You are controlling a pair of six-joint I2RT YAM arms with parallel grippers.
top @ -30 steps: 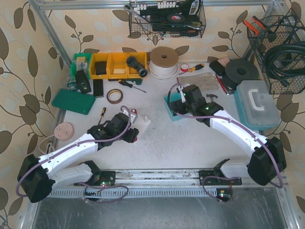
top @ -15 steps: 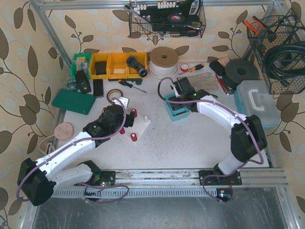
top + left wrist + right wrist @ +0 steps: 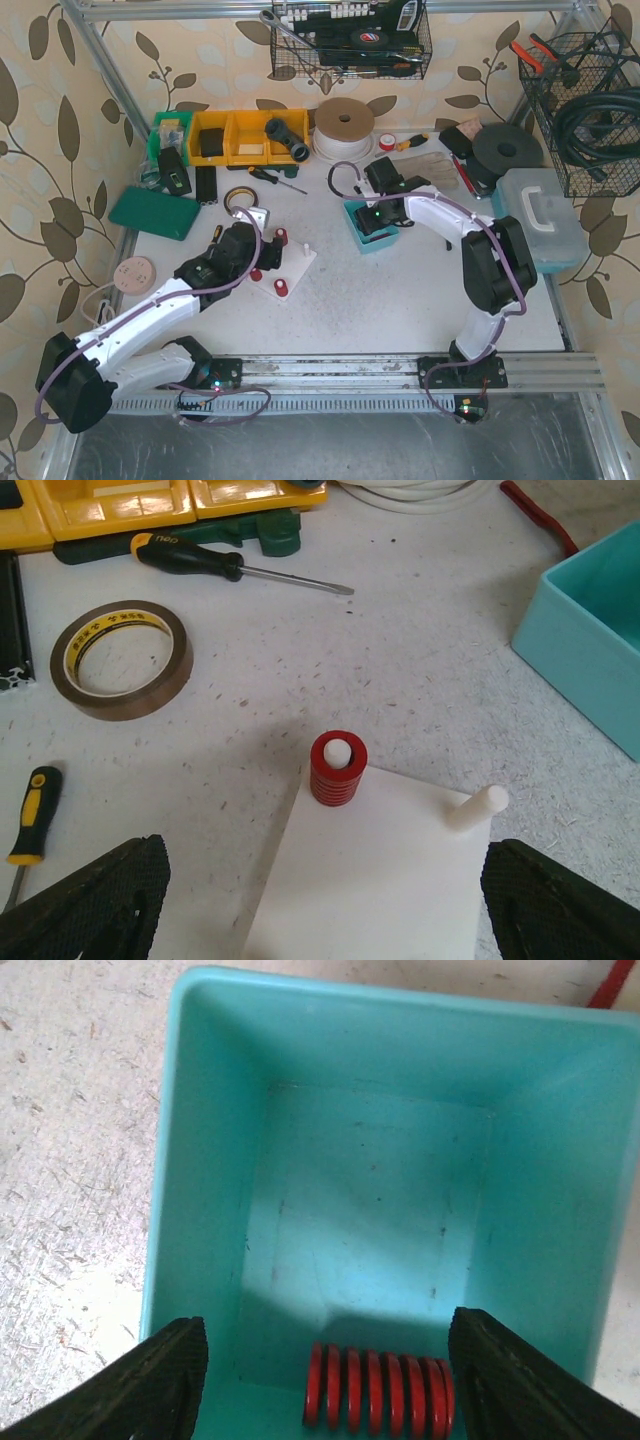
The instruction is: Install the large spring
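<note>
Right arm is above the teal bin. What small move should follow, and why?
Probably lower the right pincer straight down and close it on the red spring. Its fingers stand open on either side of the spring, which lies on its side on the floor of the teal bin and is not yet gripped. On the white board, one peg stands bare.

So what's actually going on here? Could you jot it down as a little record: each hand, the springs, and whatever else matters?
Large spring: red, lying on its side in the teal bin, not gripped
Right hand: open over that bin, a finger on either side of the spring
Left hand: open, hovering over the white board
Other red springs: sitting on three pegs of the board
Bare peg: white, nothing on it
Nearby: tape roll, screwdriver
</note>
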